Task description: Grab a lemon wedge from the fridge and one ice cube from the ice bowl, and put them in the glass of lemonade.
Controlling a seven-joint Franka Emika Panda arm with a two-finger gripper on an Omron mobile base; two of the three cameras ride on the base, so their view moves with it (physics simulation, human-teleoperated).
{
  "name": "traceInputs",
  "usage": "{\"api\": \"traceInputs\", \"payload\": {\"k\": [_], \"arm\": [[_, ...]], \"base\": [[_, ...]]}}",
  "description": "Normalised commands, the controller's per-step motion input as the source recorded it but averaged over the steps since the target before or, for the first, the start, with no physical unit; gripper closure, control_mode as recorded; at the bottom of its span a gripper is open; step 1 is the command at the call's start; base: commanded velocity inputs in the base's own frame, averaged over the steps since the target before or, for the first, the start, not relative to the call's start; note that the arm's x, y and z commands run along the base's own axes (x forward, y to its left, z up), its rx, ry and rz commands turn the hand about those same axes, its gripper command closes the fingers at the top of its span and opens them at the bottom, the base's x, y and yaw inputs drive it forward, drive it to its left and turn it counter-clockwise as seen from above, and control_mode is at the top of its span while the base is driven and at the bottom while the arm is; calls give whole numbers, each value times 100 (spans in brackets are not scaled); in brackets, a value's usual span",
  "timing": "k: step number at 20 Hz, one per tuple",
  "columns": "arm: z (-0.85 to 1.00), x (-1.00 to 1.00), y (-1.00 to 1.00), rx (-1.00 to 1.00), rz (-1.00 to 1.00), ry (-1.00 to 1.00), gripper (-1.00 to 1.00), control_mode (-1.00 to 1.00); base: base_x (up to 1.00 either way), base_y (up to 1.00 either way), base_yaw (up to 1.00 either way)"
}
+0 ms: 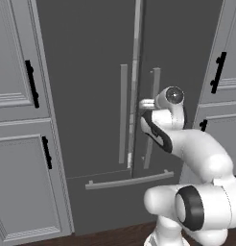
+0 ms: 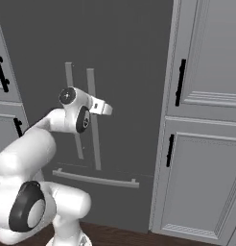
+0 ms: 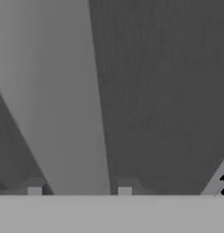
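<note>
Light grey panelled cabinets with black handles flank the tall dark grey two-door fridge at centre frame, where the white arm's fingers stand parted around the right door's long grey bar handle, seemingly not clamped.

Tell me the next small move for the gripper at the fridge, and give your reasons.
Probably keep drawing the fridge's right door further open by its handle. The right door is only slightly ajar, so the lemon wedge inside can't be reached yet. In the hand view a pale grey bar runs up between the two fingertips, which stand apart on either side of it, so the handle seems lined up for the pull.
</note>
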Motion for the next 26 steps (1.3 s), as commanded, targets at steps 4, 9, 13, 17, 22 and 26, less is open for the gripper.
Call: {"api": "traceInputs", "payload": {"k": [4,9,13,17,22,26], "arm": [[28,-100,-100,11,-16,0,100,-100],[38,-100,-100,14,-13,0,100,-100],[18,-99,-100,15,-14,0,100,-100],[58,-88,-72,13,-10,-6,100,-100],[100,-74,6,2,1,-23,100,-100],[100,-57,51,-3,7,-5,100,-100]], "base": [[0,0,0],[0,0,0],[0,0,0],[0,0,0],[0,0,0],[0,0,0]]}}
